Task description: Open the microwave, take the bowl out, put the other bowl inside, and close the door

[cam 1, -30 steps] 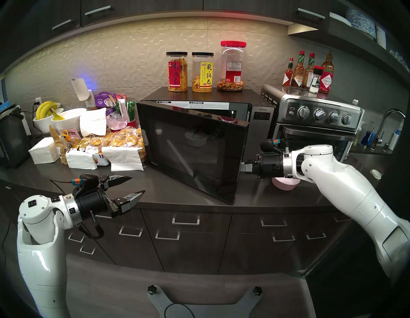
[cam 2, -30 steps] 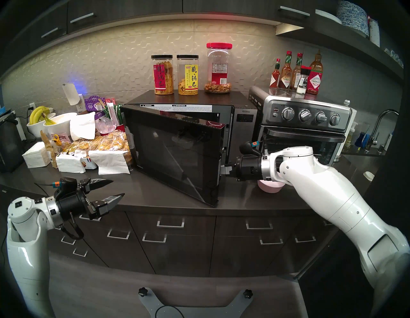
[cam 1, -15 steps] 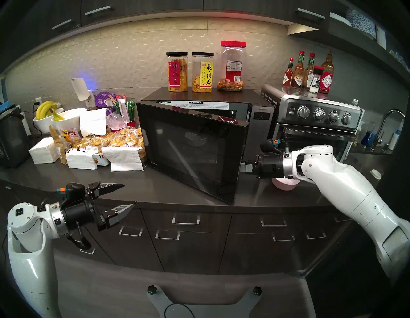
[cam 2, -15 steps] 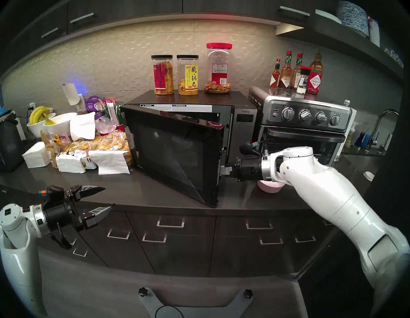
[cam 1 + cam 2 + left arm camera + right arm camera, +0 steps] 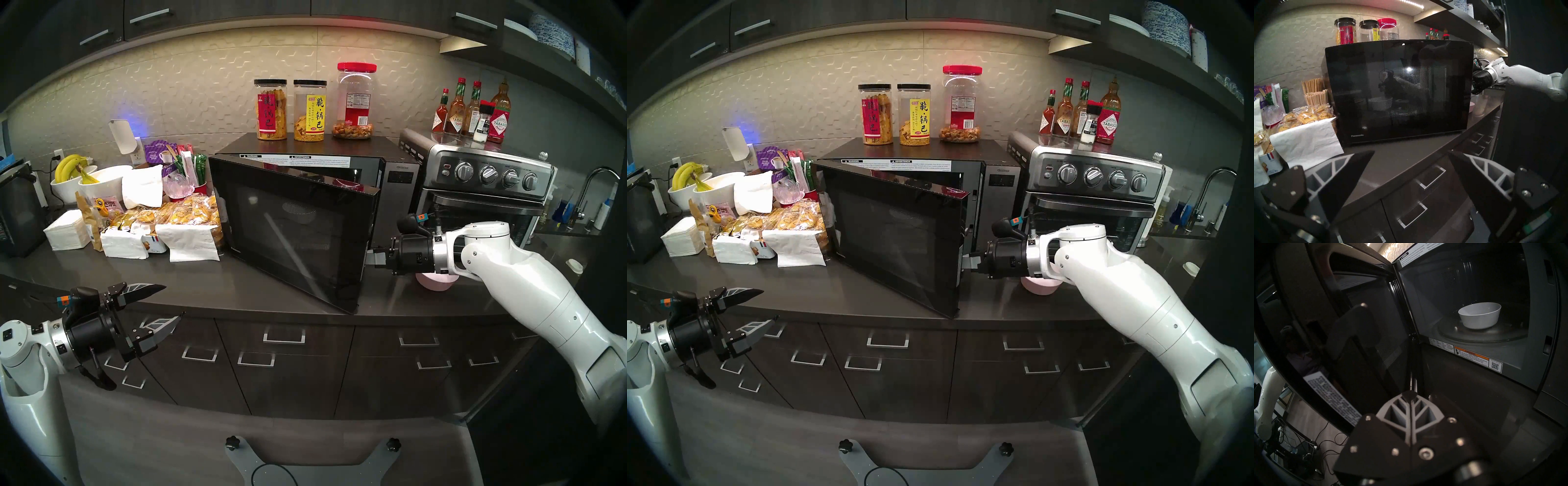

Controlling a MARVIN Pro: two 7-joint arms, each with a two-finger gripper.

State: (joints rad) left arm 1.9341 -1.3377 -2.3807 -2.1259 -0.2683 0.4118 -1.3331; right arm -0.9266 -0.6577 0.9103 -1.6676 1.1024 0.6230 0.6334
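You have the door (image 5: 298, 234) of the microwave (image 5: 395, 190) only part open, swung out over the counter (image 5: 203, 288) edge. White bowl (image 5: 1479, 315) sits inside on the turntable; pink bowl (image 5: 436, 282) waits on the counter under your right wrist. Everything past opening is left. Right gripper (image 5: 1409, 398) is clenched, empty, tips behind the door's free edge, likely pushing it wider. Left gripper (image 5: 169, 303) is spread, empty, well clear at the counter front. The gap to the cavity looks too narrow for a reach.
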